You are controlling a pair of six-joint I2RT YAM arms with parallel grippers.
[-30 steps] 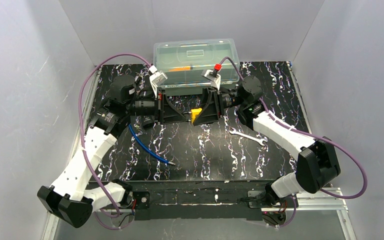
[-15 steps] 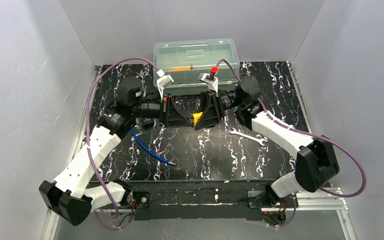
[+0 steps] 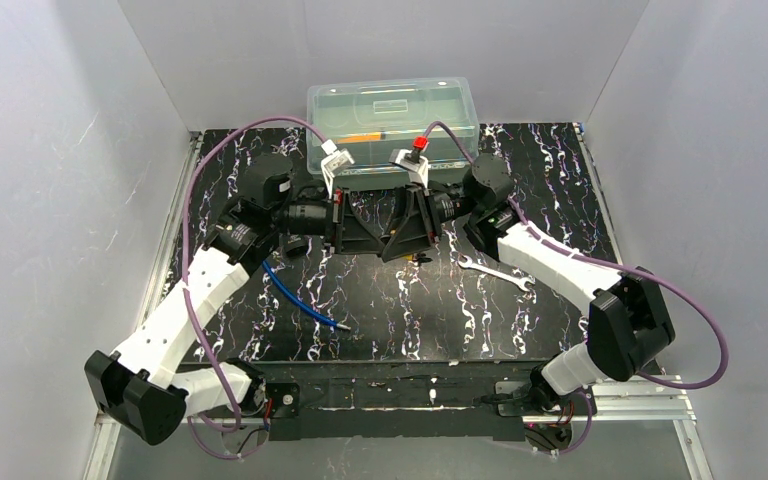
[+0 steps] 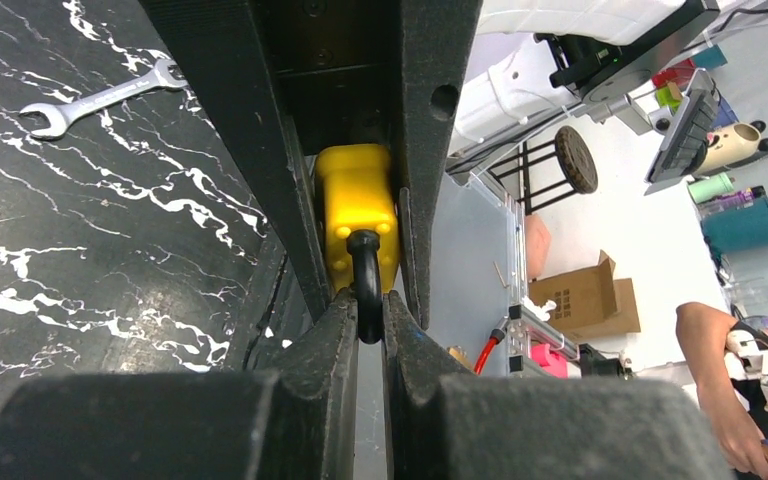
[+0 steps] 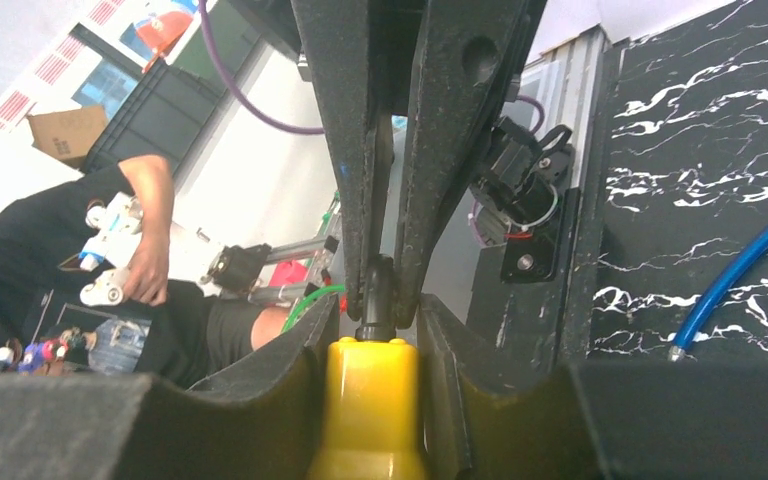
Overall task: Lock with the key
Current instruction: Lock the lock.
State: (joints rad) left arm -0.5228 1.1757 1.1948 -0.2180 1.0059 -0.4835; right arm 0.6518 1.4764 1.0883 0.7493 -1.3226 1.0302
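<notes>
Padlock [image 4: 358, 200] rolled, obscured overhead; wrists show left fingers [image 4: 310, 370], right fingers [image 5: 280, 400] clamping.

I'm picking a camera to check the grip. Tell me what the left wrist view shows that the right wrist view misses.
Only the left wrist view shows the wrench lying on the table. Only the right wrist view shows the blue tube. Both show the yellow padlock held by the right gripper, with the left gripper pinching the key's black head. The key appears in both views.
</notes>
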